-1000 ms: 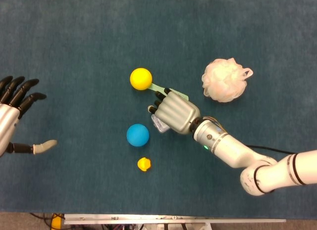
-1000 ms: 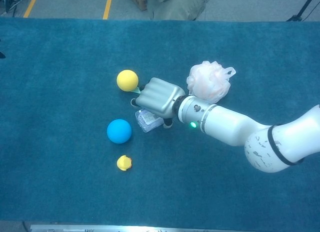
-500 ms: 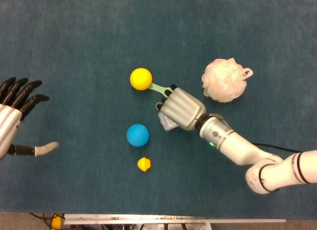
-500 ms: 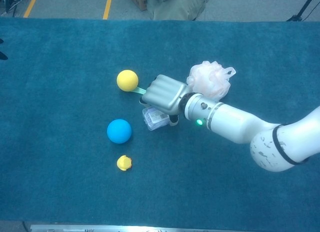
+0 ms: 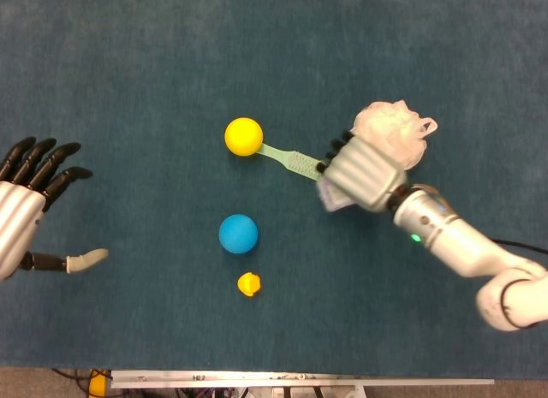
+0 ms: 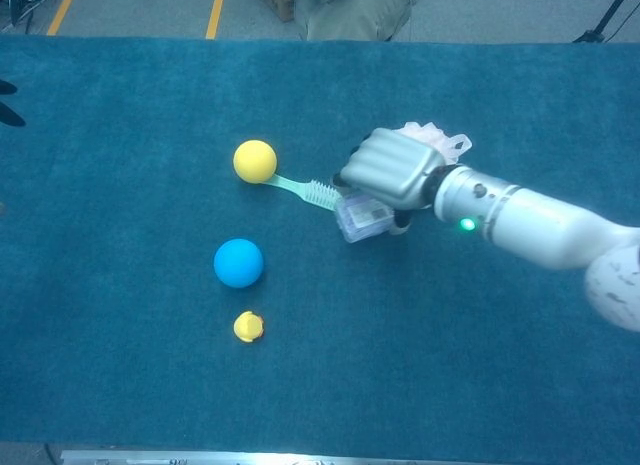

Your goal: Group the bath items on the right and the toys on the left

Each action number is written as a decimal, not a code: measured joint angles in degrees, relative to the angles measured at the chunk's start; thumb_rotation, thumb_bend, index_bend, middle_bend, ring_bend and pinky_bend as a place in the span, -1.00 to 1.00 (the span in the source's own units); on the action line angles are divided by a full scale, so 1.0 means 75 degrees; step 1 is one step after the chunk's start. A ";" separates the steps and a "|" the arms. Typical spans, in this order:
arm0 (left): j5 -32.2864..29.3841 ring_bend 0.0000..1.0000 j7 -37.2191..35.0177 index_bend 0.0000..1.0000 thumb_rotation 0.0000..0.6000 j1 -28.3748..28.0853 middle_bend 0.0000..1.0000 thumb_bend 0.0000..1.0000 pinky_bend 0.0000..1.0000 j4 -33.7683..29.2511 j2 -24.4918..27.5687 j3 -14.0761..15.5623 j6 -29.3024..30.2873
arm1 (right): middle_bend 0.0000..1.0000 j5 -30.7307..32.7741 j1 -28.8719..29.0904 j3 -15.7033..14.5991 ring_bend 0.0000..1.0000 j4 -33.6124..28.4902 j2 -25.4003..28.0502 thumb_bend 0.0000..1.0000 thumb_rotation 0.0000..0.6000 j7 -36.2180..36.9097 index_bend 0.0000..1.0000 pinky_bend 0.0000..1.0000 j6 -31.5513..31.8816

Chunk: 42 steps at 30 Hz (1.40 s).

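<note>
My right hand [image 5: 360,171] [image 6: 390,170] grips a small clear plastic box [image 6: 363,218] [image 5: 330,195] and holds it above the cloth, just in front of the white bath pouf [image 5: 392,128] [image 6: 432,135]. A pale green toothbrush [image 5: 291,159] [image 6: 297,189] lies on the cloth, its handle end touching the yellow ball [image 5: 244,136] [image 6: 255,161]. The blue ball [image 5: 238,234] [image 6: 239,263] and a small yellow duck [image 5: 248,284] [image 6: 248,327] sit nearer the front. My left hand [image 5: 30,210] hovers open at the far left edge, only its fingertips [image 6: 8,100] showing in the chest view.
Dark teal cloth [image 5: 137,64] covers the whole table. A seated person [image 6: 350,7] is behind the far edge. A metal rail [image 5: 300,381] runs along the near edge.
My right hand has lifted the clear box and carried it to the right, uncovering the toothbrush's head. The left hand drifted slightly to the right.
</note>
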 measured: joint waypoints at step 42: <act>-0.0036 -0.93 0.0052 -0.60 -0.28 0.0065 -0.83 -0.95 -0.92 -0.0065 -0.0012 -0.0140 -0.0197 | -0.36 -0.0183 -0.0141 0.0594 -0.60 -0.1639 0.1674 -1.00 1.00 0.0943 -0.64 -0.35 -0.0560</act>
